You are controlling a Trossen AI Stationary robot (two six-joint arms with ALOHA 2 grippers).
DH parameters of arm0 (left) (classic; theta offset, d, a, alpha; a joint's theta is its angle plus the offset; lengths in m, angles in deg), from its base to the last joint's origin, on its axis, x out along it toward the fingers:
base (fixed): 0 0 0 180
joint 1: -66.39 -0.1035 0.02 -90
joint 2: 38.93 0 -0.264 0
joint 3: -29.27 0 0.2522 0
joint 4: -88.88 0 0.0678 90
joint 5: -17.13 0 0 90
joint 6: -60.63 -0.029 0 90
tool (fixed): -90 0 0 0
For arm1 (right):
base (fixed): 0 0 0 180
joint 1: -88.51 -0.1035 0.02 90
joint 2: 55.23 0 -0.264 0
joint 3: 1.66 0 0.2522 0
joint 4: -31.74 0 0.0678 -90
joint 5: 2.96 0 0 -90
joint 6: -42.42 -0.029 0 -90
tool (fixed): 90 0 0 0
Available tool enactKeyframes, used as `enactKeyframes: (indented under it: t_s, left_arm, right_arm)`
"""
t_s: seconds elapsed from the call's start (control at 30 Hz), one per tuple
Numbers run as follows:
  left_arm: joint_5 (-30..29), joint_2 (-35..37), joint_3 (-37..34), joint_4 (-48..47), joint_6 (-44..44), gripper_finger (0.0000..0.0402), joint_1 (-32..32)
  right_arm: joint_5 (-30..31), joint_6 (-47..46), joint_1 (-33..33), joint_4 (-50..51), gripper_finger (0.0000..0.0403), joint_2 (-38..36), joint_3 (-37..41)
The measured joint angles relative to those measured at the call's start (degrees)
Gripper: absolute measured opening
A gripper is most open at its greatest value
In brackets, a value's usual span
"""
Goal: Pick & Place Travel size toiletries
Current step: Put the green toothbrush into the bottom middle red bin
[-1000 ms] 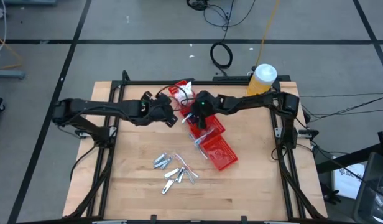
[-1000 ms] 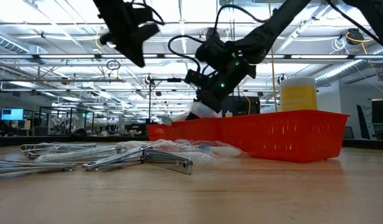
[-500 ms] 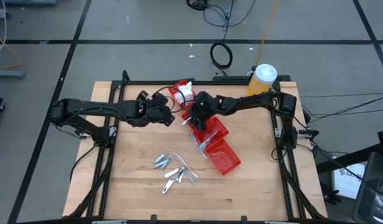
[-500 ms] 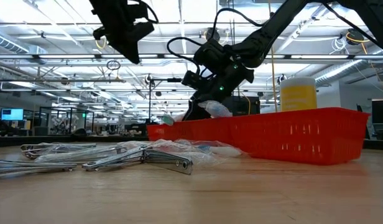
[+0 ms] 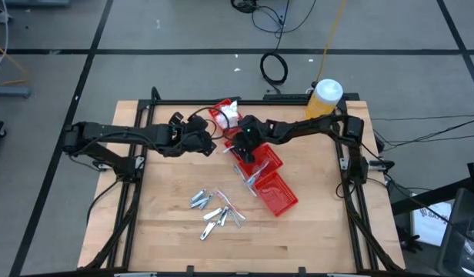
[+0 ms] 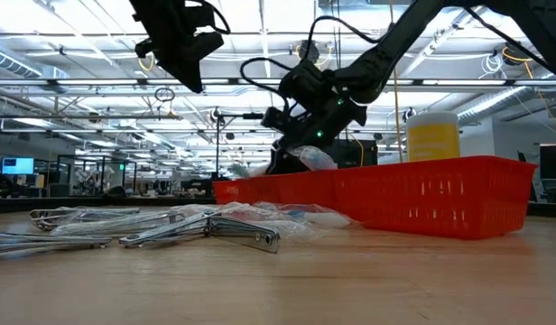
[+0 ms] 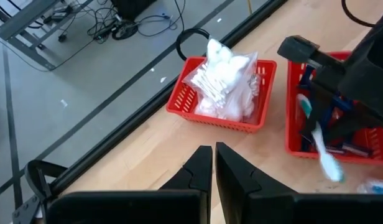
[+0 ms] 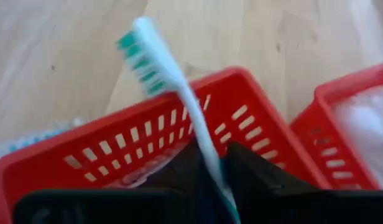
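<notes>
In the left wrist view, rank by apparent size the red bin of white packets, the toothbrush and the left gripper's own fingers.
Largest: left gripper fingers, though nearness to the camera inflates them.
Next: red plastic bin of white packets.
Smallest: white toothbrush with green bristles.

You have one toothbrush (image 8: 179,93), white-handled with green and white bristles, pinched at its handle and standing bristle-end up over a red bin; from the left wrist it (image 7: 321,152) hangs at the bin's near wall. Clear bags of white cotton swabs (image 7: 224,78) fill the small bin. On the bare wood, silvery pieces and clear-wrapped sticks (image 5: 215,209) lie scattered together, flat.
</notes>
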Motion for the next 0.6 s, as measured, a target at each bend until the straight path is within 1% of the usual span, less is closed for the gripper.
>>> enactKeyframes:
  t_s: [0.1, 0.27, 0.4, 0.53, 0.6]
  left_arm:
    - [-0.02, 0.0, 0.0, -0.04, 0.0, 0.0021, 0.0]
    - [-0.07, 0.0, 0.0, -0.04, 0.0, 0.0021, 0.0]
    - [-0.09, 0.0, 0.0, -0.04, -0.02, 0.0021, 0.0]
    - [-0.13, 0.0, 0.0, -0.07, 0.0, 0.0021, 0.0]
    - [-0.14, 0.0, 0.0, -0.11, 0.0, 0.0021, 0.0]
  right_arm:
    - [0.13, 0.88, -0.23, -1.36, 0.0054, 1.46, -0.13]
    - [0.16, 1.61, -0.21, -1.03, 0.0046, 1.5, 0.04]
    - [0.23, 1.78, -0.21, -1.6, 0.0017, 1.16, 0.04]
    - [0.53, 1.78, -0.56, -4.35, 0.0019, 0.98, -0.02]
    - [2.3, 1.97, -1.07, -5.45, 0.0023, 0.99, -0.01]
